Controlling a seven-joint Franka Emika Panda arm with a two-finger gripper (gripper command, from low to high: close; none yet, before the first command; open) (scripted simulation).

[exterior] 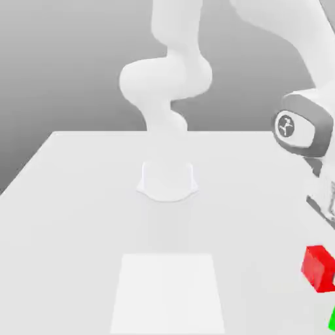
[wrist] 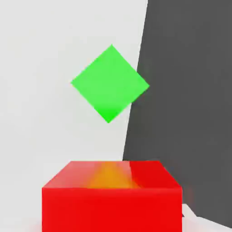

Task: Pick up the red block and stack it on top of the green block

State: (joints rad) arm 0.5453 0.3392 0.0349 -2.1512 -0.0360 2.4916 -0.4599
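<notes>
A small bright red block (exterior: 318,267) hangs in the air at the exterior view's right, above the white table (exterior: 78,216), just under the white robot arm (exterior: 171,78) where the wrist runs out of the picture. The gripper's jaws are closed on the red block, though the fingers themselves are cut off by the picture's edge. Below and slightly to the right of it, a sliver of the green block (exterior: 332,319) shows at the corner, mostly cut off. In the hand view the red block (wrist: 111,199) sits close to the camera, and the green block (wrist: 109,84) lies beyond it on the white table (wrist: 41,68), turned like a diamond, near the table's edge where dark floor (wrist: 190,90) begins. A paler square patch (exterior: 169,291) marks the tabletop near the front, well apart from both blocks.
</notes>
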